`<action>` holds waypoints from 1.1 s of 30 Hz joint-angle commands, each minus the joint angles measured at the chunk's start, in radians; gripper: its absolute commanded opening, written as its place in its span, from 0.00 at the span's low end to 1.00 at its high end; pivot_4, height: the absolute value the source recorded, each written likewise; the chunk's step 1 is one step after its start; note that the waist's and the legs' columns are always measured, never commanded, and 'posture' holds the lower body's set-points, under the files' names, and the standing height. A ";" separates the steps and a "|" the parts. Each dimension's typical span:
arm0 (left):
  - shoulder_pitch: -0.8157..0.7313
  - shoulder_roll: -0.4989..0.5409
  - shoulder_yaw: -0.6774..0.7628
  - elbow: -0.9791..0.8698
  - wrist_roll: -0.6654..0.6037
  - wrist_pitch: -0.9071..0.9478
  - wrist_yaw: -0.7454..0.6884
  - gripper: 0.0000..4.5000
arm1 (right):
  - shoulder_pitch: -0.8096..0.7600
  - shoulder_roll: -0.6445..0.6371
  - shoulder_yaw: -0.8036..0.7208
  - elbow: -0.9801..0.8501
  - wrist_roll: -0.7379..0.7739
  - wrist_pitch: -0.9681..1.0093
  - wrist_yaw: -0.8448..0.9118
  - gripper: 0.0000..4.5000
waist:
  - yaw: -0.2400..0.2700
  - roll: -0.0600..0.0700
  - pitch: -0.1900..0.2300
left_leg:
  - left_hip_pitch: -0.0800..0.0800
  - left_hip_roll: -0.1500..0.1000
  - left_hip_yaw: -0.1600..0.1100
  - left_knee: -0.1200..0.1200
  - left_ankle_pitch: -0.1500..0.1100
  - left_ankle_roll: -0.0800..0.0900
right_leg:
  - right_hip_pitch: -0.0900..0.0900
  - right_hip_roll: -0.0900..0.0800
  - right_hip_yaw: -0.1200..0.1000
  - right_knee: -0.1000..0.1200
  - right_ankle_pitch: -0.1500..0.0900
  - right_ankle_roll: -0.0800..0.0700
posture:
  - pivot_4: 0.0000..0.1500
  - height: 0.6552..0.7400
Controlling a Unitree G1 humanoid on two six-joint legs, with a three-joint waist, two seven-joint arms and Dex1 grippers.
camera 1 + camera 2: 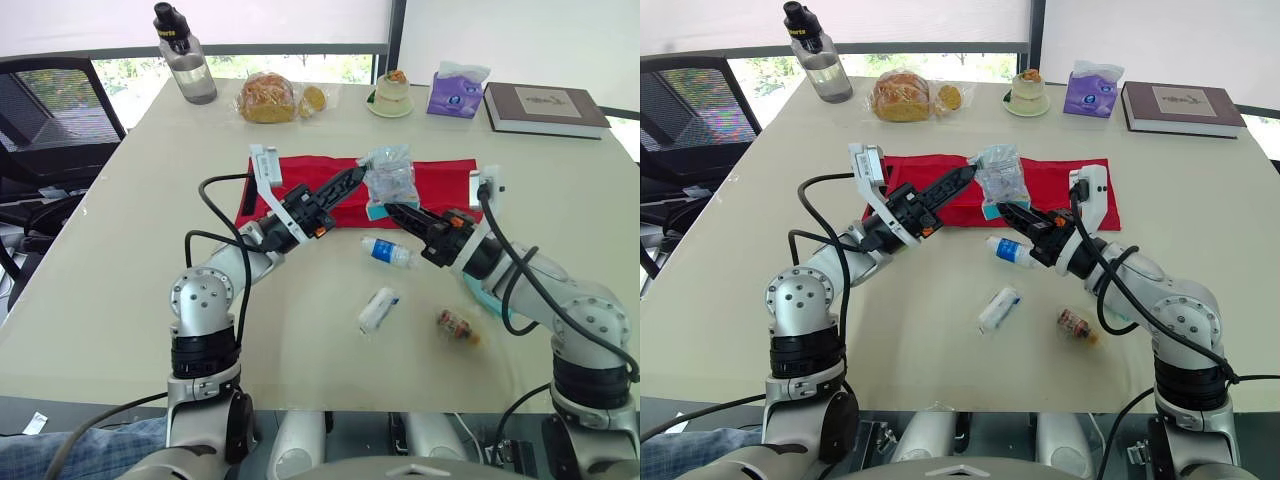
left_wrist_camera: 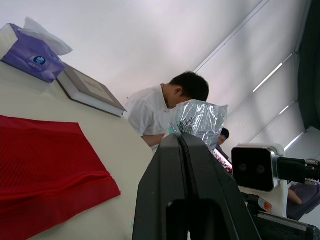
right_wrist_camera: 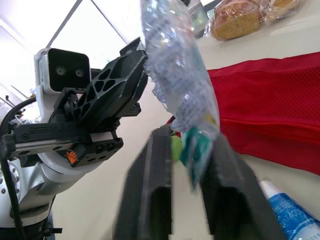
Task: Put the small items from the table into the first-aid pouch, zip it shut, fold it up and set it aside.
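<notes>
The red first-aid pouch (image 1: 445, 185) lies open and flat across the middle of the table. Above it hangs a clear crinkly packet (image 1: 388, 178) with a teal lower end. My left gripper (image 1: 360, 175) is shut on the packet's upper left edge, seen pinched at the tips in the left wrist view (image 2: 180, 137). My right gripper (image 1: 392, 210) is open just below, and the packet's teal end (image 3: 192, 145) hangs between its fingers. On the table in front of the pouch lie a blue-and-white tube (image 1: 387, 251), a white roll (image 1: 378, 309) and a small brown packet (image 1: 457, 327).
Along the far edge stand a water bottle (image 1: 185, 55), wrapped bread (image 1: 267, 97), a small cake (image 1: 390, 93), a purple tissue pack (image 1: 457, 90) and a book (image 1: 543, 108). A black chair (image 1: 50, 120) is at the left. A person (image 2: 165, 110) sits off to the side of the table.
</notes>
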 commanded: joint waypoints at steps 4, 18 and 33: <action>0.001 -0.006 0.000 -0.015 -0.019 -0.015 -0.002 0.00 | -0.021 0.003 0.000 -0.045 -0.011 -0.034 0.020 0.67 | 0.000 0.000 0.000 | 0.000 0.000 0.000 0.000 0.000 0.000 | 0.000 0.000 0.000 0.000 0.000 0.000 | 1.00 1.00; 0.012 -0.022 -0.001 -0.024 -0.020 -0.017 0.007 0.00 | -0.035 0.023 0.010 -0.035 -0.013 -0.051 0.020 0.11 | 0.000 0.000 0.000 | 0.000 0.000 0.000 0.000 0.000 0.000 | 0.000 0.000 0.000 0.000 0.000 0.000 | 1.00 1.00; 0.016 -0.023 0.011 -0.010 -0.024 -0.025 0.012 0.00 | -0.029 0.013 0.011 -0.022 -0.028 -0.047 0.006 0.01 | 0.000 0.000 0.000 | 0.000 0.000 0.000 0.000 0.000 0.000 | 0.000 0.000 0.000 0.000 0.000 0.000 | 1.00 1.00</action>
